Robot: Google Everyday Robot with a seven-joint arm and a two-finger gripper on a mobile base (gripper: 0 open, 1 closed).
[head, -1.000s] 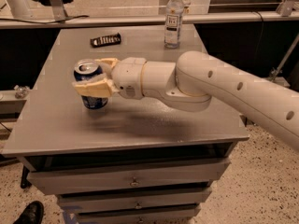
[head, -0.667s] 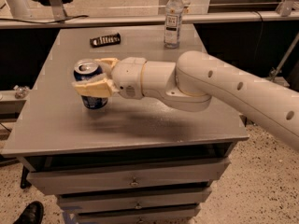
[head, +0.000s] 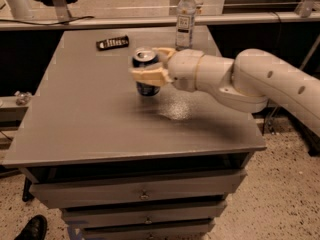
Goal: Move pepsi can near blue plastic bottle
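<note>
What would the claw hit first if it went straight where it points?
The claw, mid-table, grips the pepsi can; beyond it the way looks free, the black gadget probably lying farther back.

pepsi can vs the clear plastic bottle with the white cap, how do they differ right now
The short dark blue metal pepsi can is opaque; the tall, slim clear plastic bottle is see-through, with white cap and label. The can is gripped by the robot's hand, shut around it over the grey table; the bottle stands free at the table's far edge. Both are upright.
</note>
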